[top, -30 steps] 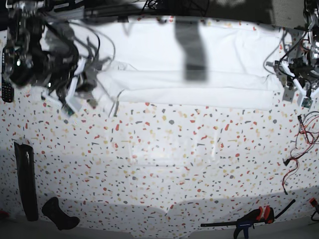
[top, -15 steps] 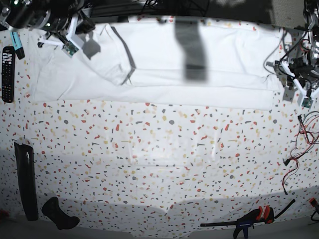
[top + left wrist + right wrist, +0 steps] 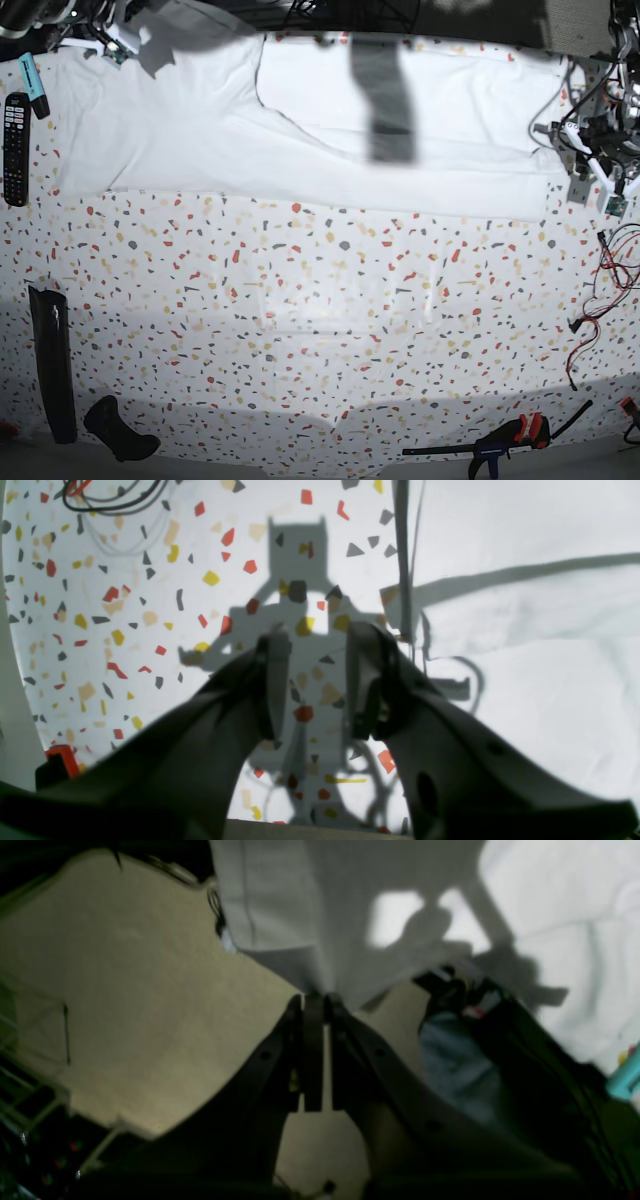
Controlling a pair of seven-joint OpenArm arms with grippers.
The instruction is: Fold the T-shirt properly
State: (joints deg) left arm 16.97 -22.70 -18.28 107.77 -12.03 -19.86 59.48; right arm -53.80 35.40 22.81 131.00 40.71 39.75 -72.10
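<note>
White, wrinkly cloth T-shirt (image 3: 300, 150) hung pinched in the right gripper (image 3: 314, 1000); probably lay it flat toward nine o'clock. Left gripper (image 3: 314, 680) gaped empty.

Bright overhead light washes out the T-shirt (image 3: 300, 130) and throws a hard dark bar-shaped shadow (image 3: 382, 100) toward 12 o'clock. The base view bows like a fisheye at its edges. The right wrist view is dim; near fingers blur in both wrist views.

A white tabletop (image 3: 320, 330) speckled with red, yellow and grey chips fills most of the room below me. Bright overhead light throws hard shadows across it. Beyond its far edge lies beige carpeted floor (image 3: 125, 1030), partly in darkness.
</note>
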